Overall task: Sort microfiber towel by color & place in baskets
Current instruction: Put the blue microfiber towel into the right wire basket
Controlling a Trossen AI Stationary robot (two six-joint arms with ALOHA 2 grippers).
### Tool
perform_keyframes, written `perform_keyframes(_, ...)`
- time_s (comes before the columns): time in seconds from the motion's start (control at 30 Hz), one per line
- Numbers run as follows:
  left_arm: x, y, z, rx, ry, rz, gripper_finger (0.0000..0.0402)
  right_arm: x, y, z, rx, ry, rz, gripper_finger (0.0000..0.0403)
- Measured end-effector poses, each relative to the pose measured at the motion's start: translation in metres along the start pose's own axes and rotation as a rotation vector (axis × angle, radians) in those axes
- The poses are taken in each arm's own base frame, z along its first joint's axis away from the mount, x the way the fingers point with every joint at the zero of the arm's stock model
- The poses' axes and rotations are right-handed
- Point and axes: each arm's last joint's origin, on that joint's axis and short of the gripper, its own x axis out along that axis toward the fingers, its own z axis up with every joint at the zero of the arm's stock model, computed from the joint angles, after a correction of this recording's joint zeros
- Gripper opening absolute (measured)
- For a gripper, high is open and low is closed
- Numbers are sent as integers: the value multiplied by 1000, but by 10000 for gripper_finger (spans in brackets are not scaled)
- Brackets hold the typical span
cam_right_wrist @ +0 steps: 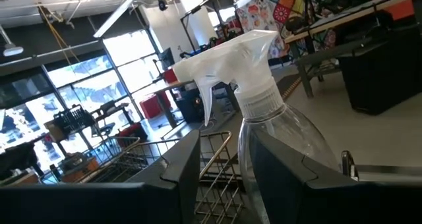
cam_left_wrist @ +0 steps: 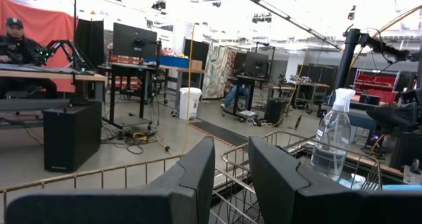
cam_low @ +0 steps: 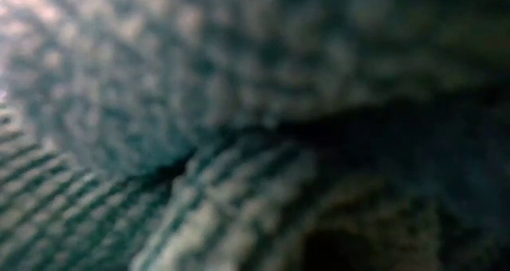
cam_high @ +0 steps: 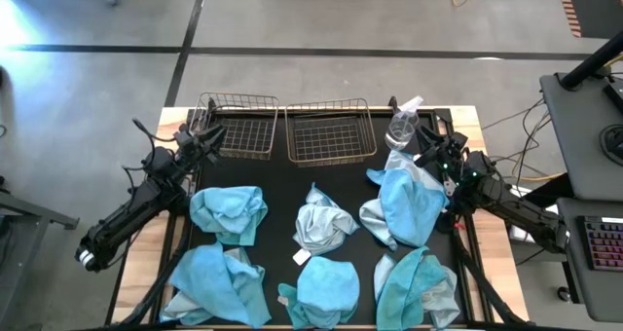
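Six soft, fuzzy, crumpled cloths on a black mat, seen from above. Bright turquoise towel point(cam_high: 228, 212) at about 9 o'clock from the mat's middle; second turquoise towel point(cam_high: 216, 284) at 7 o'clock, with a paler layer under its edge. Pale grey-white towel point(cam_high: 323, 224) near the middle, bunched into peaks. Turquoise towel point(cam_high: 326, 290) at 6 o'clock. Turquoise-and-whitish towel point(cam_high: 405, 206) at 3 o'clock, draped in a long fold. Turquoise towel with grey edge point(cam_high: 419, 287) at 5 o'clock.

At 12 o'clock, two shallow rectangular baskets of thin brassy wire mesh, side by side: left basket point(cam_high: 236, 127) and right basket point(cam_high: 331, 133), both holding nothing. Clear plastic spray bottle point(cam_high: 404, 125) with white trigger head, upright, just beside the right basket at 1 o'clock.

Left gripper point(cam_high: 207, 138) at 10 o'clock, over the near rim of the left basket; fingers spread a little, gripping nothing, basket wire visible past them in the left wrist view. Right gripper point(cam_high: 431, 148) at 2 o'clock, just beside the bottle; fingers apart, nothing between them, bottle close ahead in the right wrist view.

Low view filled by blurred dark woven texture, too near to tell more.
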Motion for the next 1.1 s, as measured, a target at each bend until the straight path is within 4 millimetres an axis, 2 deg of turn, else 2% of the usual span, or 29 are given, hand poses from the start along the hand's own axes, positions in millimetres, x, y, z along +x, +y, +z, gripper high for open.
perform_keyframes(0.27,0,0,2,-229,-25,-6,79,0,0,0,5,0,1,125)
perform_keyframes(0.57,0,0,3,-229,-29,-6,79,0,0,0,6,0,-1,125)
perform_keyframes(0.7,0,1,4,-232,-49,56,79,0,0,0,6,0,-1,125)
perform_keyframes(1.1,0,1,4,-391,-59,48,79,0,0,0,52,1,4,125)
